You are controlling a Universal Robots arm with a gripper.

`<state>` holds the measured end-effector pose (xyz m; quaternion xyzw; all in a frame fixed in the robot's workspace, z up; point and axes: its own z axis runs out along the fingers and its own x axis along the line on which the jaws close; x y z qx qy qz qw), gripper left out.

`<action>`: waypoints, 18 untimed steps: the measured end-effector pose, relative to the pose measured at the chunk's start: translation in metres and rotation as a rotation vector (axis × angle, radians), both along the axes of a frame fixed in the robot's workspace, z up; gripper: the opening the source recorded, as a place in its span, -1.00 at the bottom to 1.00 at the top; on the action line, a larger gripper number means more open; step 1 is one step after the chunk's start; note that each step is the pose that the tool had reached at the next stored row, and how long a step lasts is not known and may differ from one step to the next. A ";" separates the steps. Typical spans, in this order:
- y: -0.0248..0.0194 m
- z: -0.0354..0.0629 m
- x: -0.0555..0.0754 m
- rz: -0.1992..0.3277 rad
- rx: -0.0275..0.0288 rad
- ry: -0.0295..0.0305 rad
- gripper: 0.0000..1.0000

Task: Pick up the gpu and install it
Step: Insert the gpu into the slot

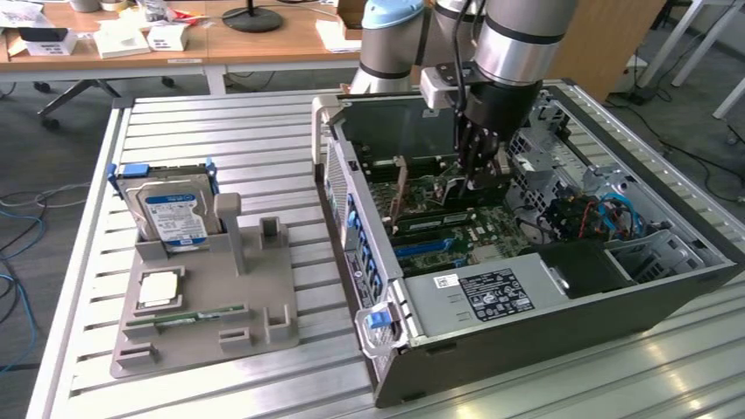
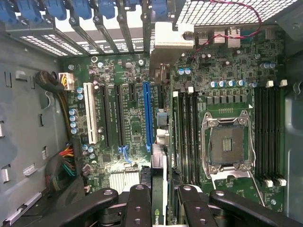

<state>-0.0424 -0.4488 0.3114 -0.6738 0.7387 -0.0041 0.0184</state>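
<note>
The gpu (image 2: 159,142) is seen edge-on in the wrist view, a thin card whose silver bracket (image 2: 163,45) points at the case's rear slot openings. My gripper (image 2: 161,201) is shut on it, with a black finger (image 2: 139,205) on each side. The card hangs over the motherboard (image 2: 128,123), just beside the long blue slot (image 2: 147,113) and roughly parallel to it. In the exterior view the gripper (image 1: 477,179) reaches down into the open computer case (image 1: 524,340), and the brownish gpu (image 1: 434,187) sits below it. Whether the card's edge touches a slot is hidden.
To the exterior view's left, a grey fixture (image 1: 250,305) holds a blue-labelled hard drive (image 1: 174,214), a processor (image 1: 157,288) and a green memory stick (image 1: 187,316). Inside the case are the power supply (image 1: 489,292), blue cables (image 1: 611,214) and an empty processor socket (image 2: 227,142).
</note>
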 end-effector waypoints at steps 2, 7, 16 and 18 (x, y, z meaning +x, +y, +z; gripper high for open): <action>0.0000 0.0000 0.000 0.001 0.0000 0.0000 -0.47; 0.0000 -0.0005 0.000 0.038 -0.0011 0.0006 -0.47; 0.0000 -0.0085 0.000 0.056 -0.0116 0.0282 -0.47; 0.0000 -0.0105 0.000 0.067 -0.0128 0.0354 -0.47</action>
